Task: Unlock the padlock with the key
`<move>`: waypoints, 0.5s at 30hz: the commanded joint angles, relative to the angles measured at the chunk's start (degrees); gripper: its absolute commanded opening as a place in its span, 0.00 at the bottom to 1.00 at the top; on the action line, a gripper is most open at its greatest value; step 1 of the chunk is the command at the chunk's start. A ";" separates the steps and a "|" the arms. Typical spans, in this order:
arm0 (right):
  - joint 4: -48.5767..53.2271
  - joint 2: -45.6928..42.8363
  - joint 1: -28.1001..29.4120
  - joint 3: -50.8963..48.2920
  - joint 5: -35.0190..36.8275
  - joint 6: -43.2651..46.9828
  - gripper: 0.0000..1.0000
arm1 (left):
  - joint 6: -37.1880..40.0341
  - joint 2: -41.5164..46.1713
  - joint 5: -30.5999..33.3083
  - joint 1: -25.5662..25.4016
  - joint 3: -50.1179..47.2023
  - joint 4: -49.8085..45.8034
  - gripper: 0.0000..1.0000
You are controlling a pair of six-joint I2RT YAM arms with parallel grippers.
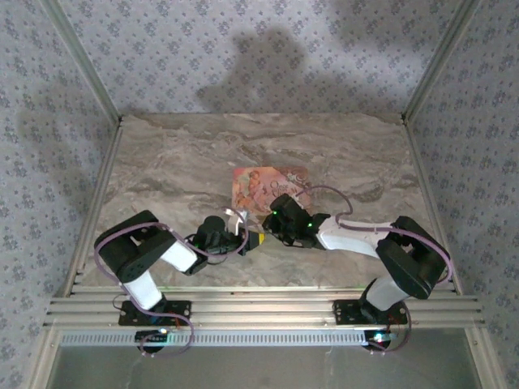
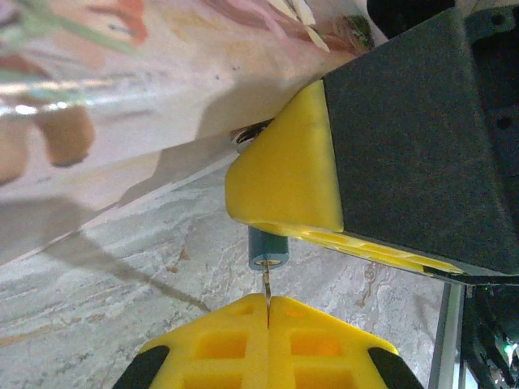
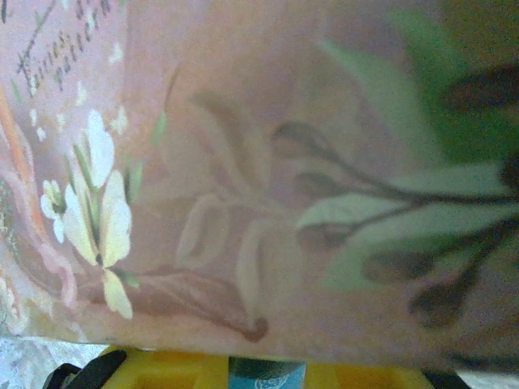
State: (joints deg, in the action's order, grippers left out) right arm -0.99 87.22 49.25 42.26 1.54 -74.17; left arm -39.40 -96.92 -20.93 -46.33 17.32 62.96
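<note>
The padlock [image 2: 268, 247] is a tiny bluish-grey cylinder, pinched in my right gripper [image 1: 266, 233], whose yellow fingers [image 2: 284, 178] cover its upper part. My left gripper [image 2: 268, 304] is shut on the key [image 2: 267, 285], a thin metal blade sticking out between its yellow pads. The key's tip sits in the keyhole on the padlock's face. In the right wrist view the padlock [image 3: 266, 378] shows at the bottom edge between the yellow fingers [image 3: 178, 374]. From above, both grippers meet just in front of the pink box, the left gripper [image 1: 250, 241] facing right.
The pink floral box [image 1: 268, 185] lies flat on the marble table [image 1: 178, 162], right behind the two grippers, and its side [image 2: 122, 121] rises close beside the padlock. Metal frame posts [image 1: 97, 186] stand along the table's left and right edges.
</note>
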 commanded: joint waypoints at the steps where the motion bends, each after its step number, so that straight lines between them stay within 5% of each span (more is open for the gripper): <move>1: -1.48 -1.27 0.37 0.32 -1.54 -1.33 0.00 | -0.96 -1.35 0.06 -0.11 0.33 7.92 0.00; 10: -2.91 1.49 3.07 -0.33 -2.27 -3.24 0.00 | -6.86 -0.65 0.44 -0.71 3.55 15.13 0.00; 15: -5.84 2.66 3.24 -0.92 -3.51 -4.51 0.00 | -0.84 0.99 2.91 -2.66 4.79 8.56 0.00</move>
State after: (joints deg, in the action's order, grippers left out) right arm -3.49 88.29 50.04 42.02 3.51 -76.14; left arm -43.53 -98.41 -18.15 -46.89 17.65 65.71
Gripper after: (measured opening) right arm 0.199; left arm 0.044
